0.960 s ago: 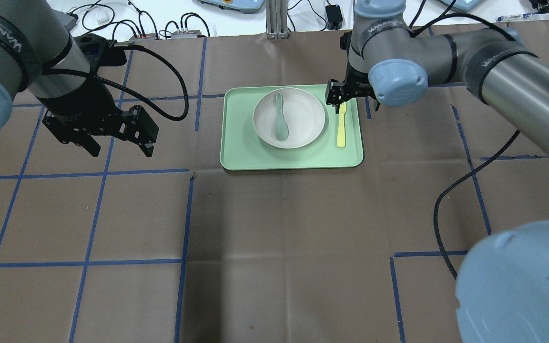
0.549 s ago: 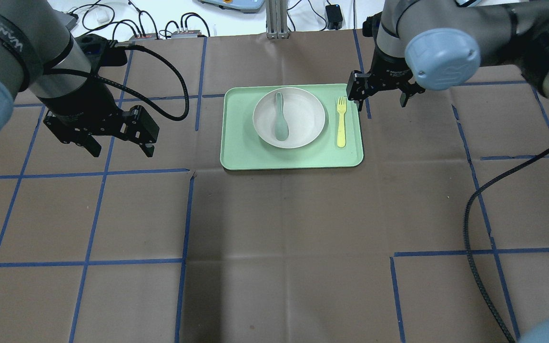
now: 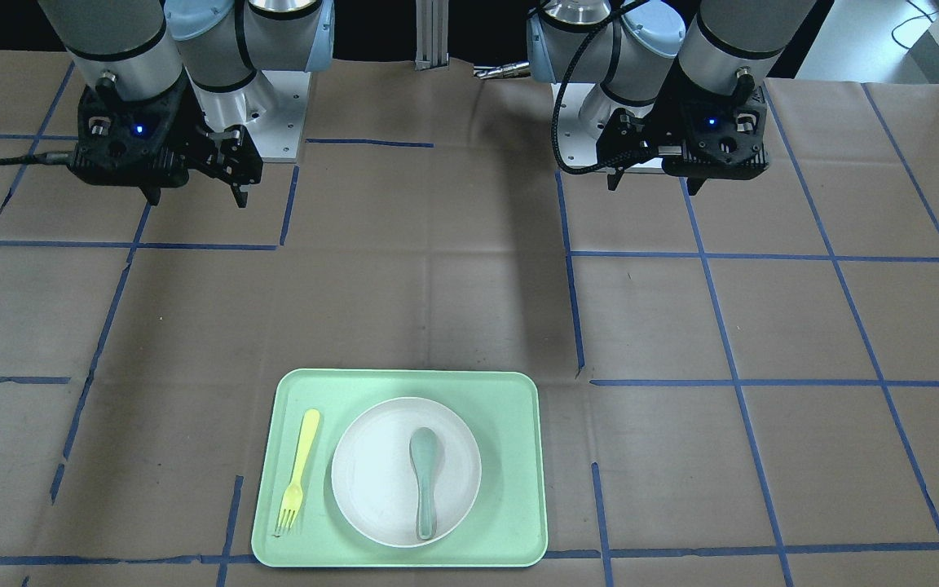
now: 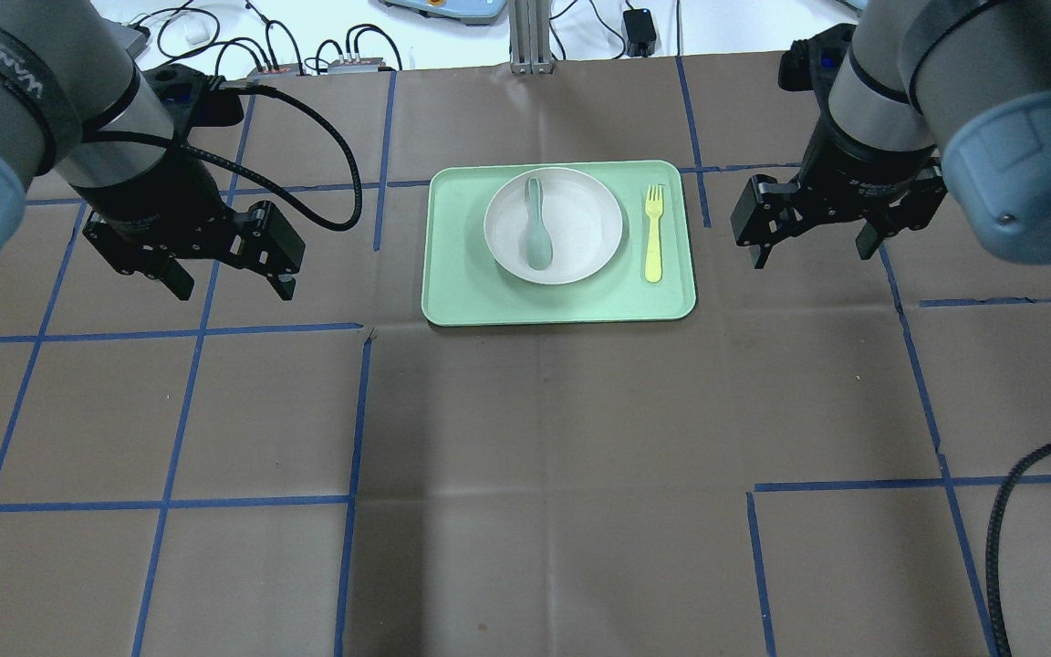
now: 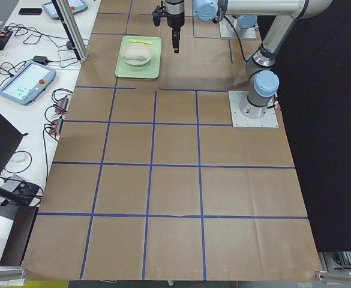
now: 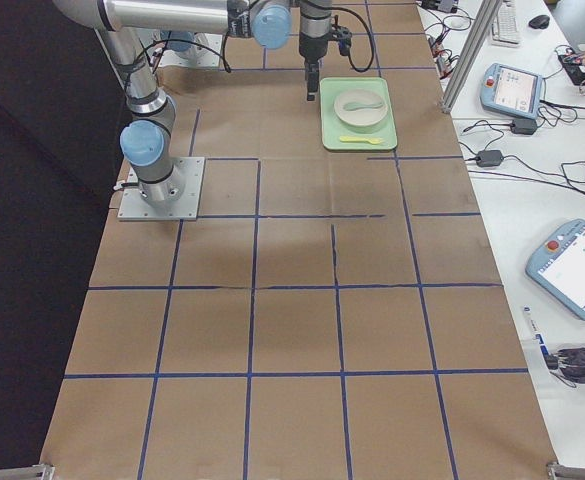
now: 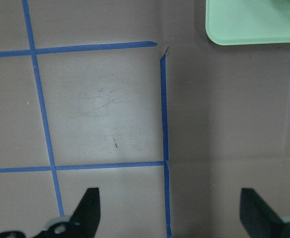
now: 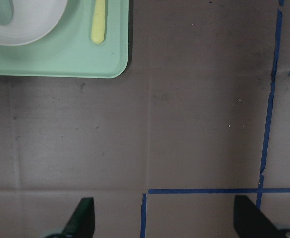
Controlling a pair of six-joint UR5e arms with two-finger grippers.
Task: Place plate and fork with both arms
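Near table: brown paper (image 4: 535, 456) with a blue tape grid; nothing task-related lies on this stretch.
Left gripper: left gripper (image 4: 236, 292) hangs above bare paper on the robot's left, well apart from the tray. Jaws spread wide; the wrist view shows only paper and tape between the fingers. Holds nothing.
Right gripper: right gripper (image 4: 810, 255) hangs above bare paper just off the tray's right side. Jaws likewise wide apart and empty. Judgement: both sit clear so that neither wrist shadows or bumps the setting.
Tray: mint-green tray (image 4: 462, 292) lies flat, midway between the two grippers and a little farther out, so either arm can reach it.
Plate: plate (image 4: 585, 219) rests on the tray, roughly centred, towards its far edge.
Spoon: grey-green spoon (image 4: 536, 228) lies inside the plate, left of centre.
Fork: fork (image 4: 653, 233) lies flat on the tray's right strip, beside the plate and not touching it, tines pointing away from the robot. Parallel to the tray's short edge, as in a place setting.
Far edge: cables and small boxes (image 4: 343, 64) beyond the paper; not involved.
Status (judgement): plate and fork both set down, nothing gripped; placing looks complete.
Risk (judgement): low; only a careless sweep across the tray could shift the fork.
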